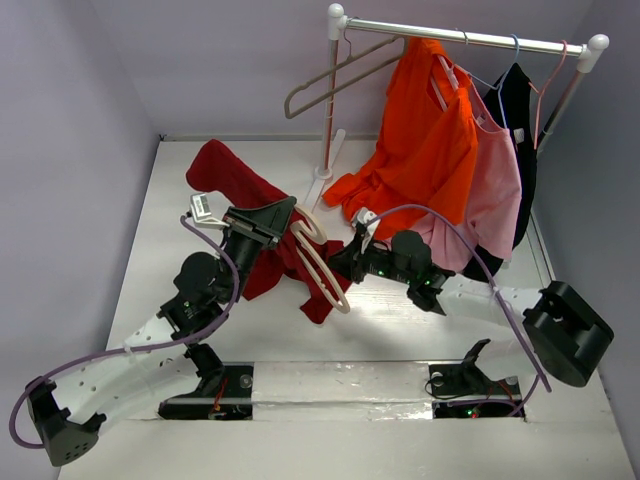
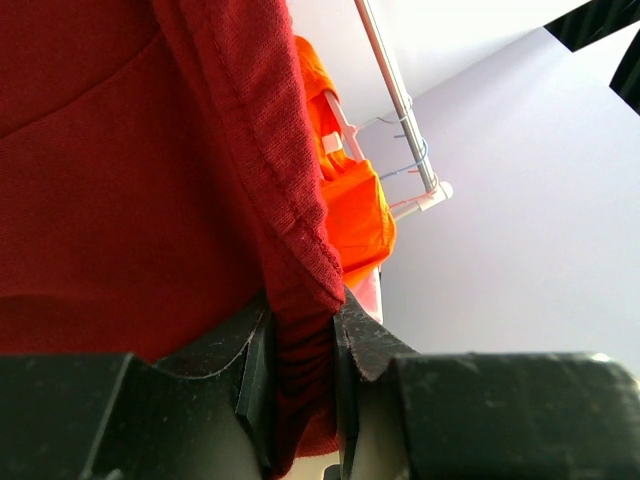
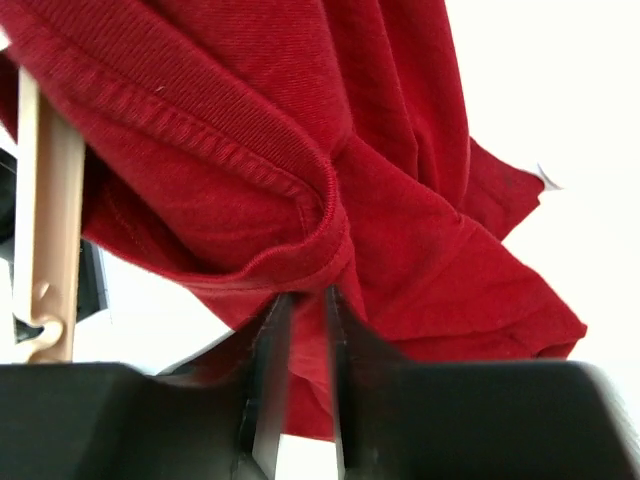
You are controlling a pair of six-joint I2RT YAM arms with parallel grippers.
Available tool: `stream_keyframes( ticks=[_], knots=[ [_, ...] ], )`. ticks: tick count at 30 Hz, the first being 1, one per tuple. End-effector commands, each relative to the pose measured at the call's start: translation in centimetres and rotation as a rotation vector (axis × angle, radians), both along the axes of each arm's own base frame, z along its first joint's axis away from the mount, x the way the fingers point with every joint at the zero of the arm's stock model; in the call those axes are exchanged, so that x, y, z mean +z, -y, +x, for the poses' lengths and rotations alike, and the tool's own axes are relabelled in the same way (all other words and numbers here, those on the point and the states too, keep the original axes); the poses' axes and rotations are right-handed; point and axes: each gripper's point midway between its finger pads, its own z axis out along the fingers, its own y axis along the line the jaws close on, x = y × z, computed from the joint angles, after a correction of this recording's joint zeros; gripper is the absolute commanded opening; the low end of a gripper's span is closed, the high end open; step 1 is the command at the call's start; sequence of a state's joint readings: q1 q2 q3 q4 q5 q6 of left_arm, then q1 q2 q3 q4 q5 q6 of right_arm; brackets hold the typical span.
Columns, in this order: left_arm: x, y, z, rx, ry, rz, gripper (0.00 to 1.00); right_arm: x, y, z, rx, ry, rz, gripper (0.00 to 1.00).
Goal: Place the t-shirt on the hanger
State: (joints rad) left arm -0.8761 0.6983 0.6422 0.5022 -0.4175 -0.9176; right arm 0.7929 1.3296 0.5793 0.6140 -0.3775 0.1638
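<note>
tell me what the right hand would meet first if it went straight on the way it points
The dark red cloth t-shirt that the right hand pinches; it would press deeper into the folds. The cream plastic hanger lies beside that line, though depth is unclear.

White garment rack (image 1: pixel 470 38) at the far right of a white table (image 1: pixel 400 330), its rail running left to right. Hung on the rail, from left: a bare, thin grey-tan hanger (image 1: pixel 335 80), tilted; a bright orange shirt (image 1: pixel 420 140), its lower edge down at the tabletop; a pink garment (image 1: pixel 495 180); a black garment (image 1: pixel 520 110). Pale lilac walls (image 1: pixel 200 60) enclose the scene.
</note>
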Motion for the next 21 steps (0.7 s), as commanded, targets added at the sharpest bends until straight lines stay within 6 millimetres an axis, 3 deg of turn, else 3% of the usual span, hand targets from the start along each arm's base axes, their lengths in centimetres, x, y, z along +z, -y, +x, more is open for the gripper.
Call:
stream_keyframes(
  ticks=[1, 6, 13, 18, 21],
  knots=[
    [4.5, -1.3, -0.8, 0.010, 0.097, -0.087, 0.00, 3.6, -0.9, 0.3, 0.022, 0.075, 0.105, 0.17],
    [5.3, -1.8, -0.8, 0.026, 0.127, -0.116, 0.00, 2.7, -0.4, -0.9, -0.002, 0.035, 0.102, 0.00],
    [6.5, -1.9, -0.1, 0.048, 0.179, -0.164, 0.00, 1.9, 1.6, -2.3, -0.082, -0.009, 0.134, 0.00],
    [8.3, -3.1, 0.4, 0.093, 0.226, -0.205, 0.00, 1.7, 2.3, -4.0, -0.090, -0.050, 0.154, 0.00],
    [9.2, -3.9, 0.6, 0.121, 0.259, -0.240, 0.00, 0.2, 3.0, -4.6, -0.116, -0.087, 0.136, 0.00]
  ],
)
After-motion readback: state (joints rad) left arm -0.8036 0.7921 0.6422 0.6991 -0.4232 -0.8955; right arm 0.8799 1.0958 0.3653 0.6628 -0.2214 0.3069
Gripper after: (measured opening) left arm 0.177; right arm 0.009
